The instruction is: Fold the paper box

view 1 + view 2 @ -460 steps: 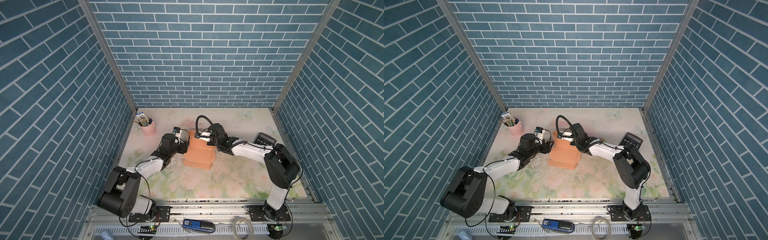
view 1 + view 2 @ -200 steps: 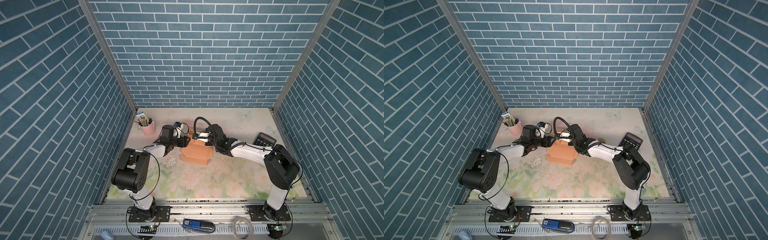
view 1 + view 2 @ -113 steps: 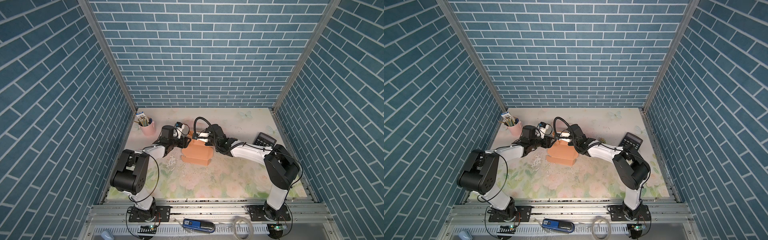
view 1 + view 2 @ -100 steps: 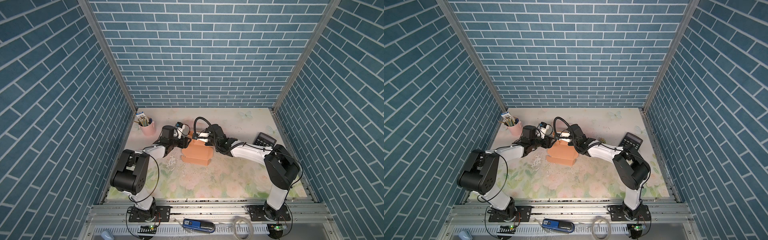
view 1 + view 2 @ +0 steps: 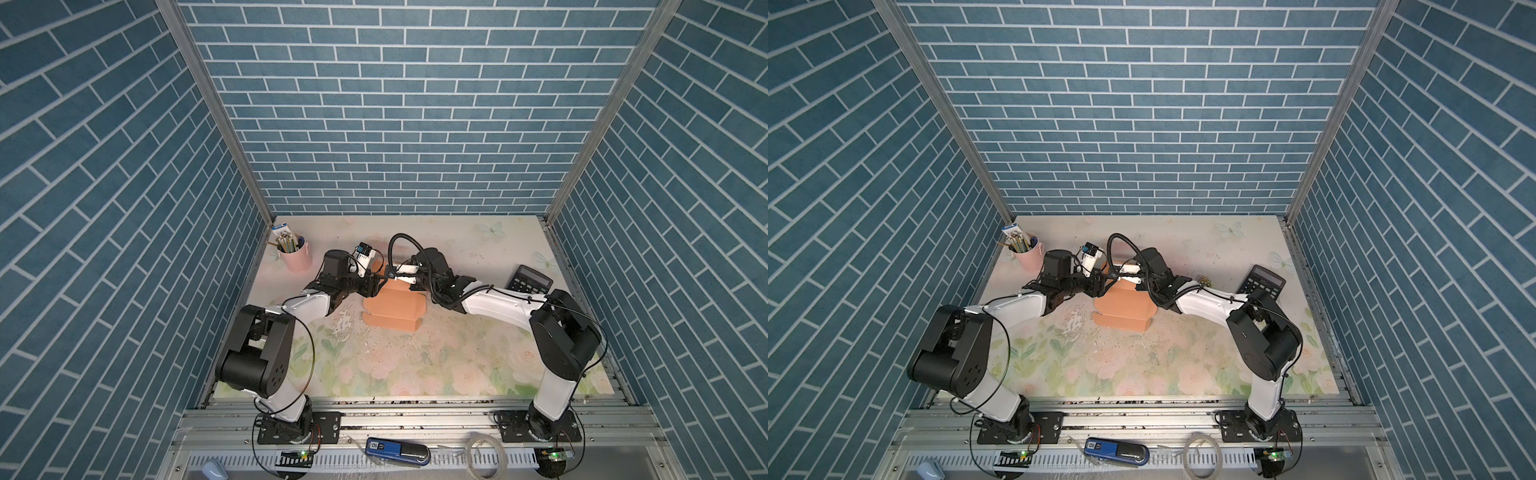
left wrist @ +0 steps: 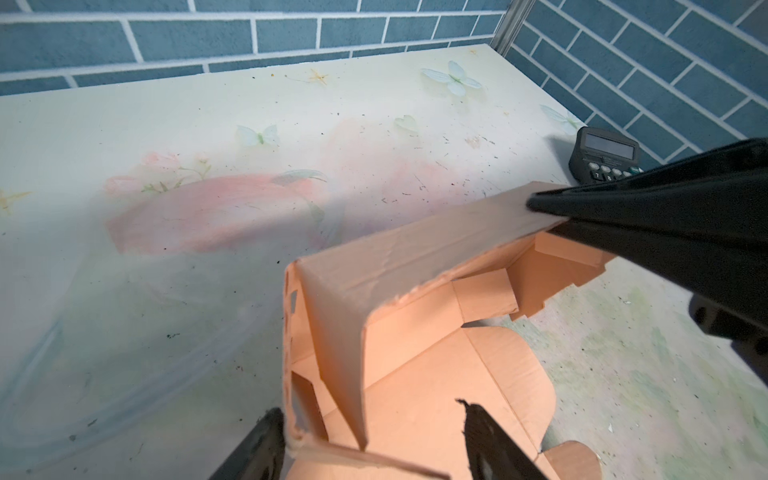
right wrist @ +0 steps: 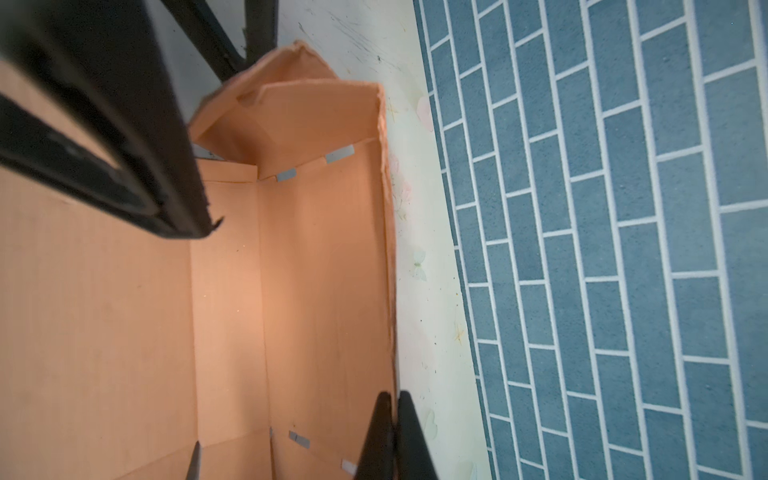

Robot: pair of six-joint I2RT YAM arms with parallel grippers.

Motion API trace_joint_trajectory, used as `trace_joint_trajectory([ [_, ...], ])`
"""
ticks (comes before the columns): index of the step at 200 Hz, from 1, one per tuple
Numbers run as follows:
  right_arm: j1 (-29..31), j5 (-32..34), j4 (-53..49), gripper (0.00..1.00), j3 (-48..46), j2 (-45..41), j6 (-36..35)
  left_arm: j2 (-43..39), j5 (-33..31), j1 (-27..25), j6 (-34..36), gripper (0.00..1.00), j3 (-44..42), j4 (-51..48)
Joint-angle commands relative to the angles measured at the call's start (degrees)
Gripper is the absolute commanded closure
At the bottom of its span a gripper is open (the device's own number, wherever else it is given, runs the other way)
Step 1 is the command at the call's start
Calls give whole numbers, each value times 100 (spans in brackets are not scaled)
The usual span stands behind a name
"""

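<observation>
The paper box (image 5: 395, 307) (image 5: 1125, 309) is a tan-orange cardboard sheet, partly folded, lying mid-table with its far wall raised. My right gripper (image 5: 392, 275) (image 5: 1116, 277) (image 7: 394, 395) is shut on the top edge of that far wall (image 7: 332, 270). In the left wrist view its black fingers (image 6: 623, 216) pinch the wall's end. My left gripper (image 5: 376, 283) (image 5: 1100, 286) (image 6: 370, 411) is open at the box's far left corner. Its jaws straddle the bent side wall (image 6: 332, 332), with one finger (image 6: 270, 432) close against the outside.
A pink cup of pens (image 5: 296, 257) stands at the back left. A black calculator (image 5: 530, 279) (image 6: 604, 156) lies at the right, near the side wall. A blue device (image 5: 397, 446) lies on the front rail. Brick walls close in three sides.
Since the earliest frames my left gripper has moved back to the box's far left corner and the box looks shorter, its far panel raised. Over the last half second my left gripper has moved slightly to the right.
</observation>
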Motion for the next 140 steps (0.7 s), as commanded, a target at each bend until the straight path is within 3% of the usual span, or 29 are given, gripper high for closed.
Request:
trace_joint_trajectory([
  [1,31,12,376,100,-164,-175,-203,-217,186,-26,18,30,-17,-75],
  [58,46,139,853,100,-447,-72,-401,-1180,29,173,-542,30,-393,234],
  [112,48,192,1176,100,-581,-35,-487,-1448,-1321,387,-1049,31,-485,-120],
  [140,57,185,1214,100,-591,-34,-489,-1456,-1446,826,-1507,31,-711,-48],
])
